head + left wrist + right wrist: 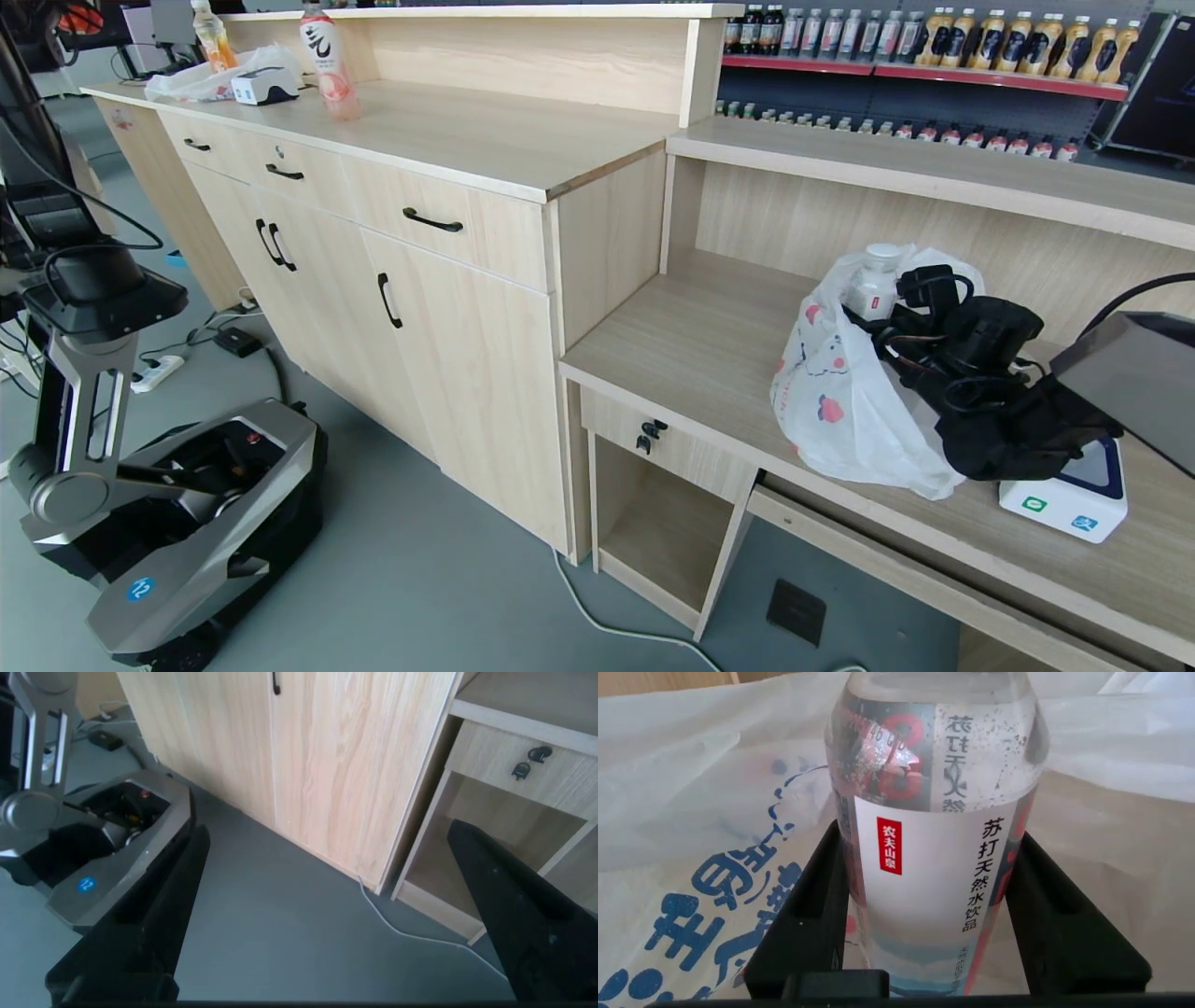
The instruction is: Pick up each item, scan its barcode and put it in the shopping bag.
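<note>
One bottle (936,775) in R end effector (930,859), at bag (845,420) mouth.

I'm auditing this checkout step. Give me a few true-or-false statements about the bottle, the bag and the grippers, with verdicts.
1. The right gripper is shut on a clear drink bottle. True.
2. The bottle lies on the floor. False: it is held at the mouth of the shopping bag, which sits on the low counter.
3. The left gripper is open and holds nothing. True.
4. The shopping bag is plain black. False: it is white with a printed pattern.
5. A white scanner box stands on the same counter, to the robot's right of the bag. True.
</note>
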Robot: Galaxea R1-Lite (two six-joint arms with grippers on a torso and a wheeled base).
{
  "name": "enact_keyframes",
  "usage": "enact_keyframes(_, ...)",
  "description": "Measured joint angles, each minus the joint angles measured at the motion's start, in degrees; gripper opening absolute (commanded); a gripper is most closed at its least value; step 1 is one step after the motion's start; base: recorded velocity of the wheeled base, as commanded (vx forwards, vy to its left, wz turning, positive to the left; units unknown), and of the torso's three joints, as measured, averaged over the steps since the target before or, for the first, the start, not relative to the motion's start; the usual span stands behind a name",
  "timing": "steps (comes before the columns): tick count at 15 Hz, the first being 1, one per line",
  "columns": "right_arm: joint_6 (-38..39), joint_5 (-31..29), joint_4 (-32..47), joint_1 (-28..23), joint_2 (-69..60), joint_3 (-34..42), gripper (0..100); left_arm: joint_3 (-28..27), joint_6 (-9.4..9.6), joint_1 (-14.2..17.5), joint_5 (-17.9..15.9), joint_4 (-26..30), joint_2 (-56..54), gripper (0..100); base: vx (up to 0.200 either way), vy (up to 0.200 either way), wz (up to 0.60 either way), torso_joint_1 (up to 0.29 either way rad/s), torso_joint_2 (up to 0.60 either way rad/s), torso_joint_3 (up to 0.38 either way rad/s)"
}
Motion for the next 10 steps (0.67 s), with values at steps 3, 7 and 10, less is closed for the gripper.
enact_keyframes(3,-0.24,0.05,-0.04,0.00,-0.02,0.20,0,0.00,0.00,0.02,0.00,0.00,0.00,100,0.000,0.000,0.00,0.000,0.00,0.000)
enact_keyframes(7,-0.24,0.33,-0.11,0.02,0.28,-0.20,0,0.00,0.00,0.00,0.00,0.00,0.00,100,0.000,0.000,0.00,0.000,0.00,0.000)
enact_keyframes(10,-0.33,0.33,-0.15,0.00,0.66,-0.15,0,0.00,0.00,0.00,0.00,0.00,0.00,100,0.000,0.000,0.00,0.000,0.00,0.000)
